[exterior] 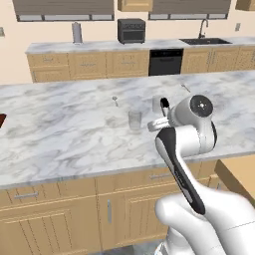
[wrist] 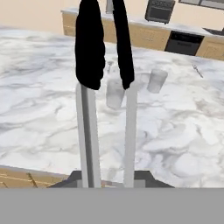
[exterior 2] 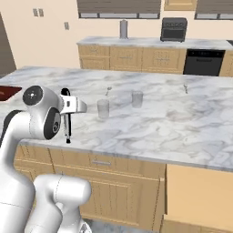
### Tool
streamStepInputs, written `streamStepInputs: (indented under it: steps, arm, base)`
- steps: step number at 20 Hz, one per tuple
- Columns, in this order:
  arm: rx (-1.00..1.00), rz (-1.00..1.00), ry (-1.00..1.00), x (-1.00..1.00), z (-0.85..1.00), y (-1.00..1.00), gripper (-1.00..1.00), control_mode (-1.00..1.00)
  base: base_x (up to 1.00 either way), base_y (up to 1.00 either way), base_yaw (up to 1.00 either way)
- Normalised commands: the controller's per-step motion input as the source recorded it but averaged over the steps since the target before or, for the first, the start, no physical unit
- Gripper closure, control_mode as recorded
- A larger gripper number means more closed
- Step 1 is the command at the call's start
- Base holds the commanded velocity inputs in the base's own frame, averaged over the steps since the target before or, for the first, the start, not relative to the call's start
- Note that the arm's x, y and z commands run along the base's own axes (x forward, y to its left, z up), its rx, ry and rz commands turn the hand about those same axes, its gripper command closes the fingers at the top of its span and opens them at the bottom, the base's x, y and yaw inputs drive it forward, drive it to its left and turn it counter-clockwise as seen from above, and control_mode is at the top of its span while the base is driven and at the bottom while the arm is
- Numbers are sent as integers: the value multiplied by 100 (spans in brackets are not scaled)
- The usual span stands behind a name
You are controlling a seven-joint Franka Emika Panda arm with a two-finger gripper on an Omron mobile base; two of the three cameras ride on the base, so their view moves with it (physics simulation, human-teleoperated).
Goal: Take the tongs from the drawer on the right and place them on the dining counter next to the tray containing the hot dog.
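Note:
My gripper is shut on the tongs, which hang down dark and slender just above the front part of the dining counter. In the hand view the tongs reach away from my gripper as two grey arms with black tips. A corner of the dark reddish tray shows at the counter's far left, also at the left edge of the left base view. The hot dog is out of view. To the right, the drawer stands pulled out below the counter edge.
Two clear glasses stand on the marble just beyond the tongs. Small metal utensils lie farther back. The wall counter with sink, oven and dishwasher runs along the back.

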Motion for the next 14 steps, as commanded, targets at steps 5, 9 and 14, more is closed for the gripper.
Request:
streamStepInputs:
  steps: [5, 9, 14]
  arm:
    - [0, 0, 0, 0, 0, 0, 100, 100]
    - [0, 0, 0, 0, 0, 0, 100, 100]
    - [0, 0, 0, 0, 0, 0, 100, 100]
  base:
    - [-50, 100, -6]
    - [-13, 100, -32]
    - [-4, 100, -33]
